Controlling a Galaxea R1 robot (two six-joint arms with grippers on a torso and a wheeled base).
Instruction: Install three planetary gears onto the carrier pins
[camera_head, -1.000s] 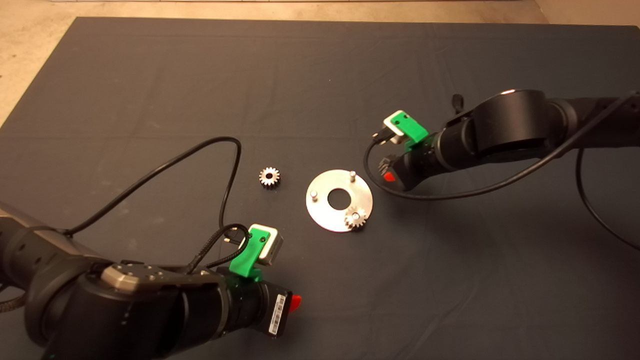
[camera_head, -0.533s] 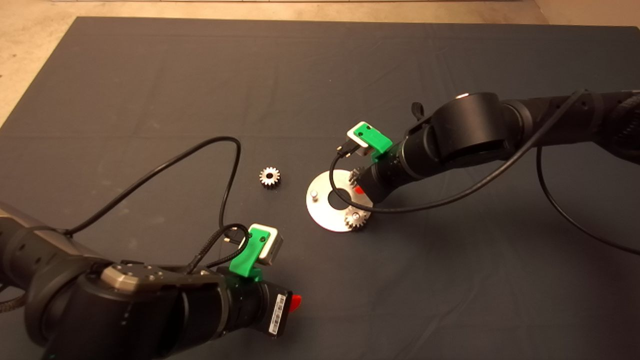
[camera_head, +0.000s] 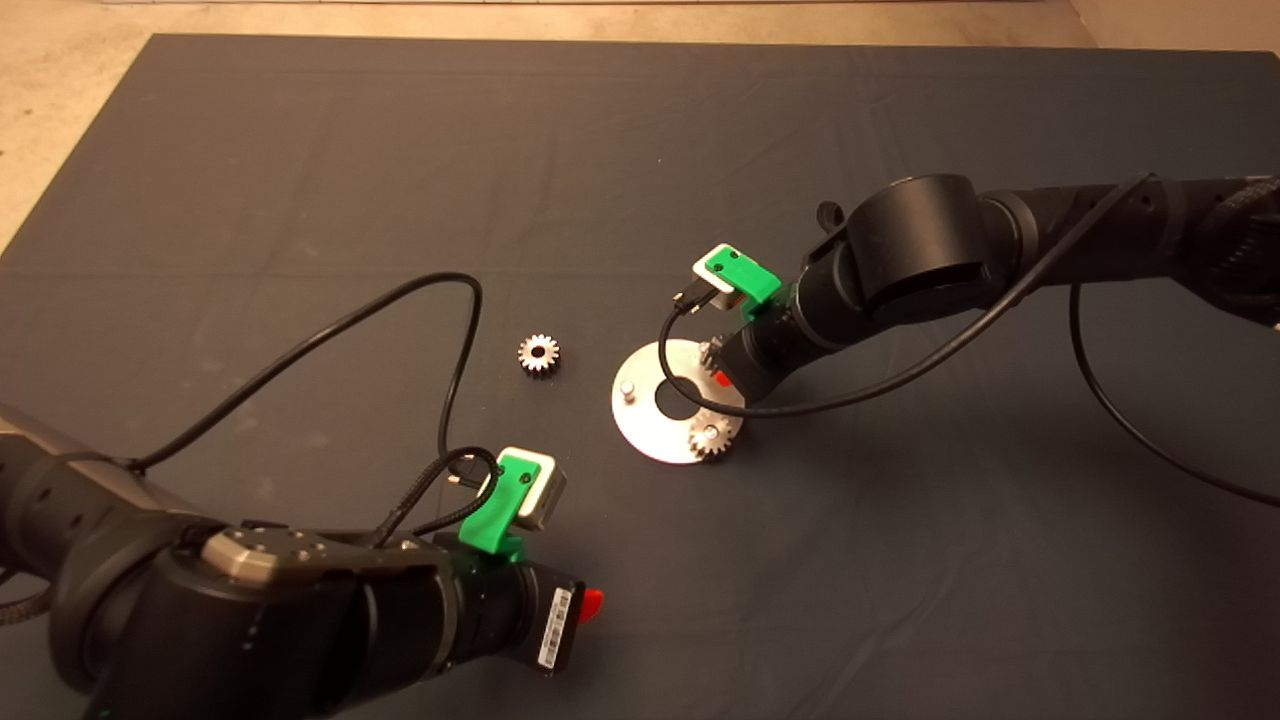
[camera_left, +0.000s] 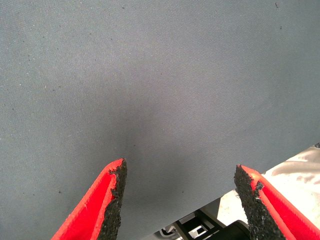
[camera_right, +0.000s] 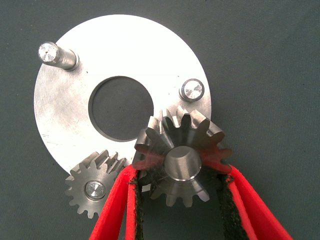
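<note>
Right claw (camera_right: 182, 192), pinching a gear (camera_right: 181, 157), now slightly lower over the plate (camera_right: 65, 100); left claw (camera_left: 180, 175) spread, unmoved.

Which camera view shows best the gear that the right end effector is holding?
The right wrist view: the held gear fills the middle, teeth and bore clear, gripped in the right end effector. In the head view only a sliver shows beside the arm. The left wrist view shows none of it.

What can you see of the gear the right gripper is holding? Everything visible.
The held gear is a steel spur gear, dull grey, with pointed teeth and a smooth centre bore. The right gripper pinches it by its toothed rim between the black pads, flat face toward the wrist camera. It hangs over the carrier plate rim, beside a bare pin, not on it, and near the seated gear.
</note>
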